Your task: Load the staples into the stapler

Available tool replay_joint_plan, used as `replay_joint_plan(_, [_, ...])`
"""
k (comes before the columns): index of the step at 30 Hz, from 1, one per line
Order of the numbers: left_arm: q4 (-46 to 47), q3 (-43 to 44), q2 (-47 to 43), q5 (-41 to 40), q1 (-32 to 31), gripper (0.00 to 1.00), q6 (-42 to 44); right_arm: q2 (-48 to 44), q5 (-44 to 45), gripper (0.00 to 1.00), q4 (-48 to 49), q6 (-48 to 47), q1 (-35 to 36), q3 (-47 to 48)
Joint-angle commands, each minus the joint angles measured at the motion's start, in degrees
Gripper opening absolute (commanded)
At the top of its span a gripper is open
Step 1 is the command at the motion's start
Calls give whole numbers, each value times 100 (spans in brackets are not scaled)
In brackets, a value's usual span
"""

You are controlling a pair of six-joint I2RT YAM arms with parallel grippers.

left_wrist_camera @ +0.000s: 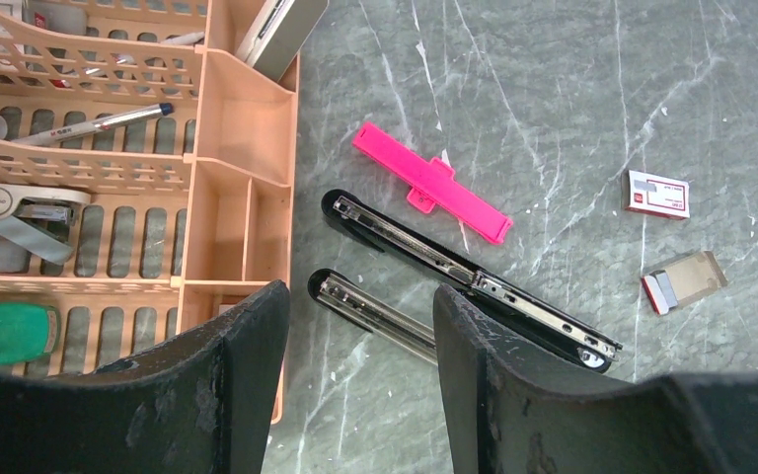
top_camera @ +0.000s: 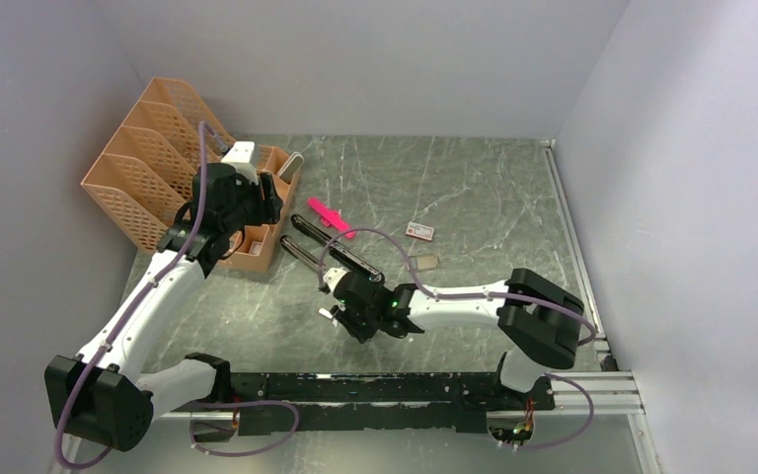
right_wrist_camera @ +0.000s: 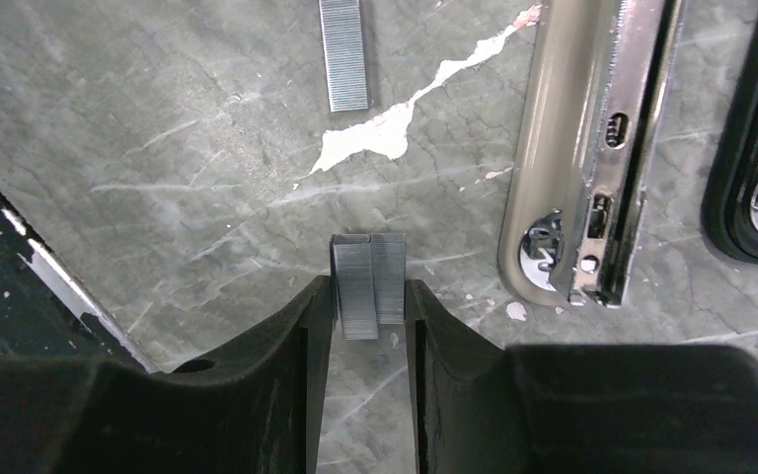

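Since the stapler [left_wrist_camera: 464, 272] lay hinged open w/ its silver rail up, the R gripper [right_wrist_camera: 367, 288] was part open around staple strips [right_wrist_camera: 365, 267] near that rail, prob. ready for loading. The L gripper [left_wrist_camera: 360, 294] hung released and empty above the peach organizer [left_wrist_camera: 247, 148], which held pens [left_wrist_camera: 99, 121]. A white staple box [left_wrist_camera: 656, 194] sat well apart.

Pink plastic piece [left_wrist_camera: 430, 183] lies near the orange organizer [left_wrist_camera: 242, 109].
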Motion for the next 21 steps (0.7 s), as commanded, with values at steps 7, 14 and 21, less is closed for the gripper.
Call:
replay_joint_plan(7, [255,-115,-174,176,69,60,-10,-1252,474,33,2890,258,24,-1417])
replay_joint_plan(14, [273,-133,-174,144,69,60,-1,-1218,626,34,3967,69,15,-1865])
replay_joint_plan(21, [290,-142,-165,146,69,60,5,-925,643,36,4160,156,14,-1883])
